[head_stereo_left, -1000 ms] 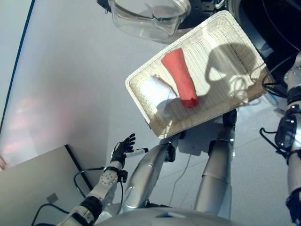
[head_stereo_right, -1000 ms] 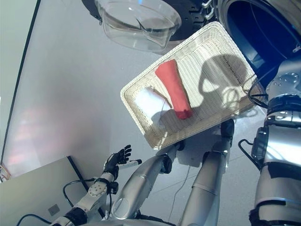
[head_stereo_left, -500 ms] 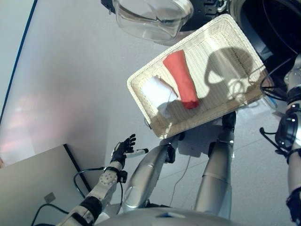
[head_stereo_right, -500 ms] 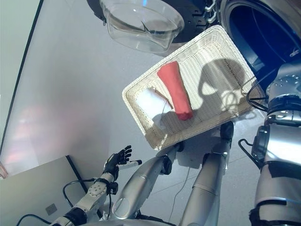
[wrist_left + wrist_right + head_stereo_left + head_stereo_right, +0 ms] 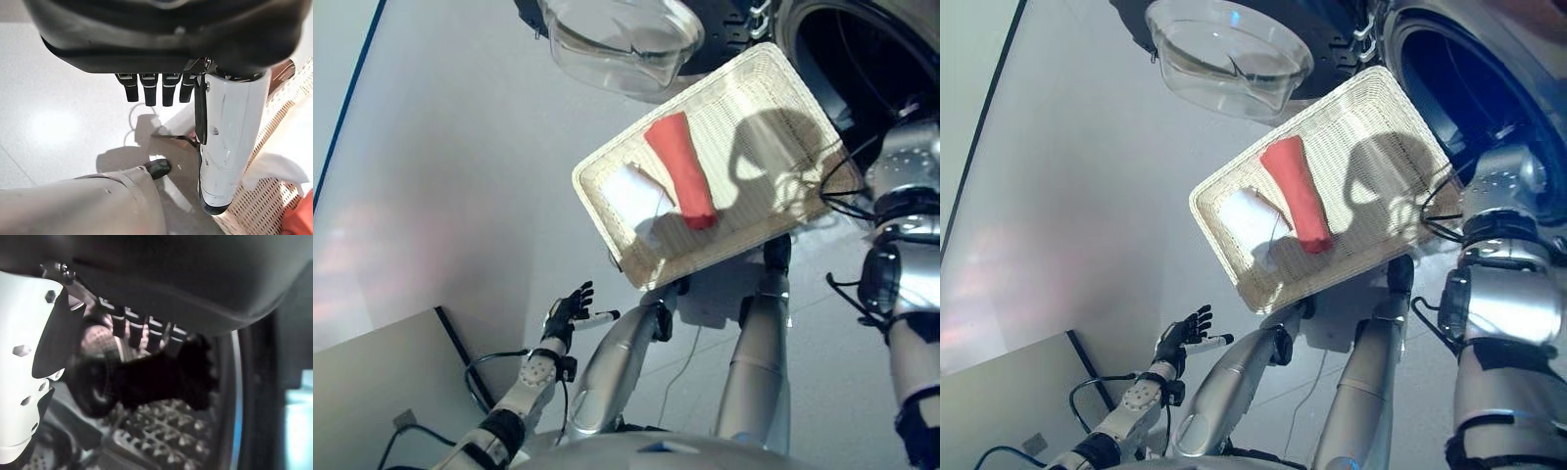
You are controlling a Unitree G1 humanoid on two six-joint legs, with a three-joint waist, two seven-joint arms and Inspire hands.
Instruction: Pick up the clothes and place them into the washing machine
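Your right hand [image 5: 142, 328] reaches into the washing machine [image 5: 1489, 88], fingers relaxed, empty; the left hand [image 5: 570, 305] hangs loose (idle). Red cloth [image 5: 1298, 194] and white cloth [image 5: 1252, 217] lie in the basket [image 5: 1224, 259]: grip low.

R hand [image 5: 142, 328] inside washer drum [image 5: 161, 426]; dark item there, hold unclear

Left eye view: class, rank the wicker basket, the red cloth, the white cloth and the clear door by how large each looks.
1. wicker basket
2. clear door, cut off by the view's edge
3. red cloth
4. white cloth
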